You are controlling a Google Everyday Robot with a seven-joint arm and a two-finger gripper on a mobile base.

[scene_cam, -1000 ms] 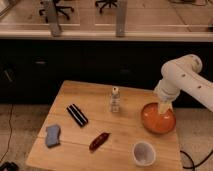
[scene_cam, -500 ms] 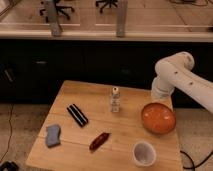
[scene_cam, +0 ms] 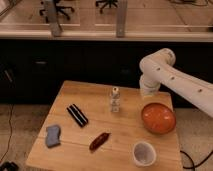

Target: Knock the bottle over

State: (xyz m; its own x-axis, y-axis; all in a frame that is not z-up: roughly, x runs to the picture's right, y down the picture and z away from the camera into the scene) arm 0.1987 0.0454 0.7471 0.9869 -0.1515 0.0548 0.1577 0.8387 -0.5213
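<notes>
Gripper (scene_cam: 148, 93) at the bowl's (scene_cam: 159, 119) far rim; wide or narrow, cannot tell.
Past cup (scene_cam: 144, 152) and bowl, the bottle (scene_cam: 115, 100) stands upright mid-table, apart from the gripper. A low sweep could drag the bowl; a high one could miss the cap.

Warm, even light from above on the bench (scene_cam: 90, 95); shadows short and soft. Cabinets (scene_cam: 40, 62) behind are dim. Tool (scene_cam: 148, 93) sits at the bench's far right edge.
</notes>
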